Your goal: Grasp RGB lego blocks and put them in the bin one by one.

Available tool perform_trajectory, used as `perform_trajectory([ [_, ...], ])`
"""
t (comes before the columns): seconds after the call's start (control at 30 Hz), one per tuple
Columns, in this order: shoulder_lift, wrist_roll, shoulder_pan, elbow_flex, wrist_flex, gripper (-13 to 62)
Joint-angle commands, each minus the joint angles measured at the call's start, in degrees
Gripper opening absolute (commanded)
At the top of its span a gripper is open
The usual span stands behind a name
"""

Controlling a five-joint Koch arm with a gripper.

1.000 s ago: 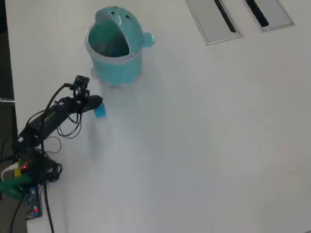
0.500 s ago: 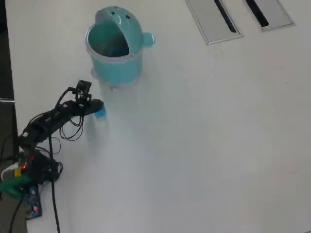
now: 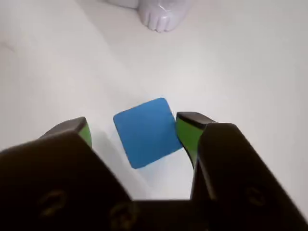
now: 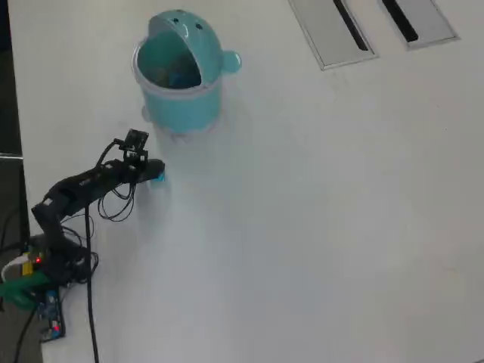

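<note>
The light blue block (image 3: pixel 147 132) lies flat on the white table, turned diagonally. My gripper (image 3: pixel 135 126) is open and straddles it: the left green pad (image 3: pixel 85 132) stands clear of the block, and the right green pad (image 3: pixel 186 137) is at its right corner. In the overhead view the gripper (image 4: pixel 155 175) is low on the table at the left, just below the teal bin (image 4: pixel 181 106), with the blue block (image 4: pixel 160 178) at its tip. The bin's domed lid (image 4: pixel 178 26) is flipped open. The red and yellow-green blocks are out of view.
A pale, toe-shaped foot (image 3: pixel 161 17) shows at the wrist view's top edge. Two grey slotted panels (image 4: pixel 325 34) lie at the back right. The arm's base and cables (image 4: pixel 45 265) sit at the table's left edge (image 4: pixel 15 151).
</note>
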State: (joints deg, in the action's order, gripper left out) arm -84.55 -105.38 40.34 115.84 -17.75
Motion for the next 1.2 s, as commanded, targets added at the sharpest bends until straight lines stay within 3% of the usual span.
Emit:
perform_trajectory([
  [0.0, 0.09, -1.32, -0.97, -1.32, 2.37, 33.0],
  [0.27, 2.81, -2.11, -2.2, -0.53, 5.36, 32.0],
  [0.6, 0.88, -0.18, -2.64, -0.26, 7.47, 13.8],
  [1.17, -15.56, 9.14, 0.44, -8.88, -0.35, 13.4],
])
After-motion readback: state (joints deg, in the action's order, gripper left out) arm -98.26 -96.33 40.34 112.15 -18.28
